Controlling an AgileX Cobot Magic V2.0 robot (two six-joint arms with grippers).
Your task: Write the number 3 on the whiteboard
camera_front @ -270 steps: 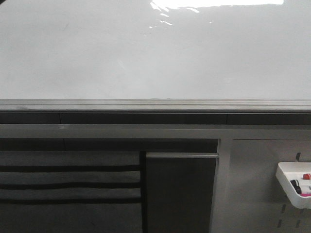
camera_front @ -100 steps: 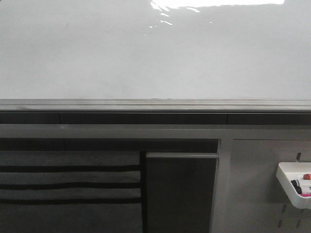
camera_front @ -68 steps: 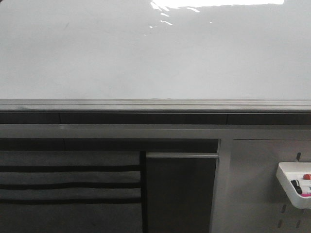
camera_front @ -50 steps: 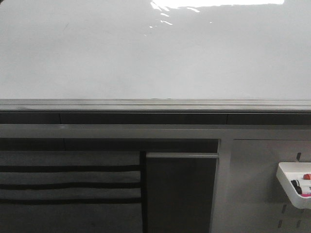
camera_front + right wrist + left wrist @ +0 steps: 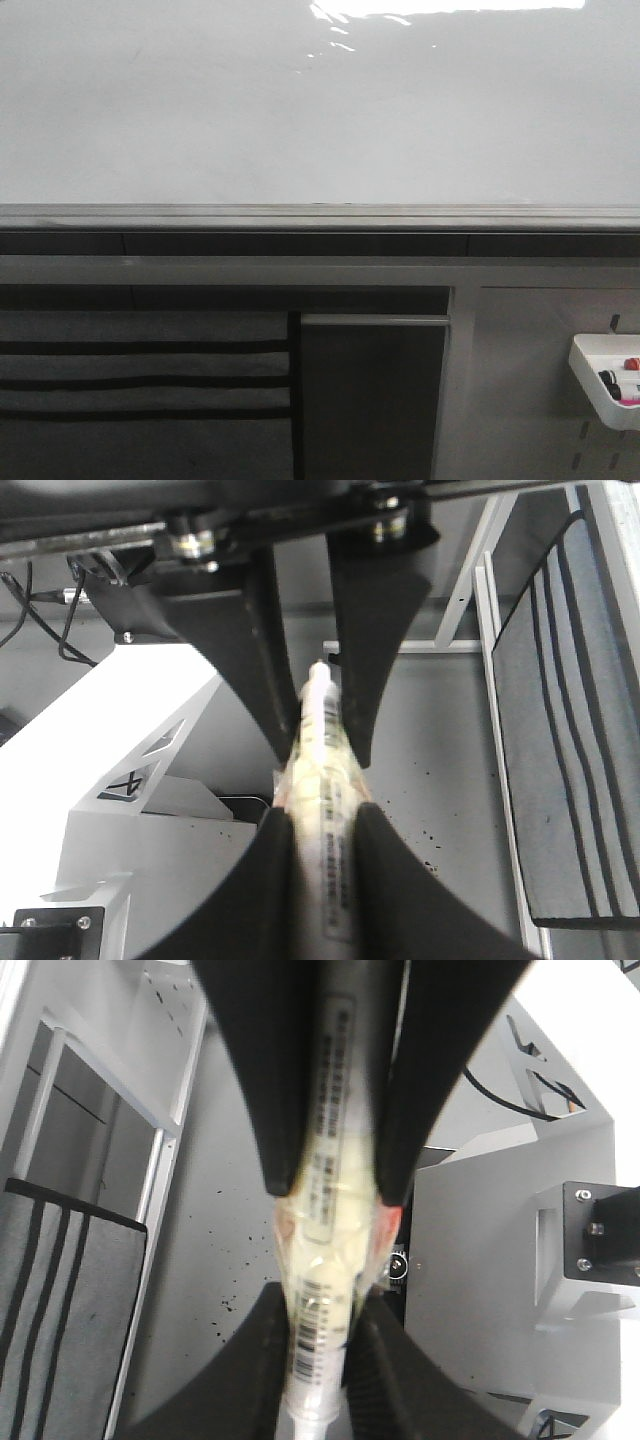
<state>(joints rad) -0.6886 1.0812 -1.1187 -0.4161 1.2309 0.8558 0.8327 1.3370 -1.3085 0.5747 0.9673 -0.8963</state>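
The whiteboard (image 5: 320, 110) fills the upper half of the frame, glare at its top. Left gripper (image 5: 325, 1400) clamps a marker (image 5: 325, 1250); right gripper (image 5: 325, 840) squeezes the same marker (image 5: 325, 780).

The front view faces forward, close on the whiteboard (image 5: 300, 110), its grey ledge (image 5: 320, 218) and the white tray (image 5: 600, 385) low at the right. Each wrist view looks along its arm, very near dark fingers (image 5: 300, 1070) (image 5: 250, 630) pinching a marker (image 5: 325, 1250) (image 5: 320, 780), with grey floor (image 5: 220, 1250) (image 5: 440, 750) behind. Both wrist views share the floor and a grey striped panel (image 5: 60, 1300) (image 5: 570, 720).
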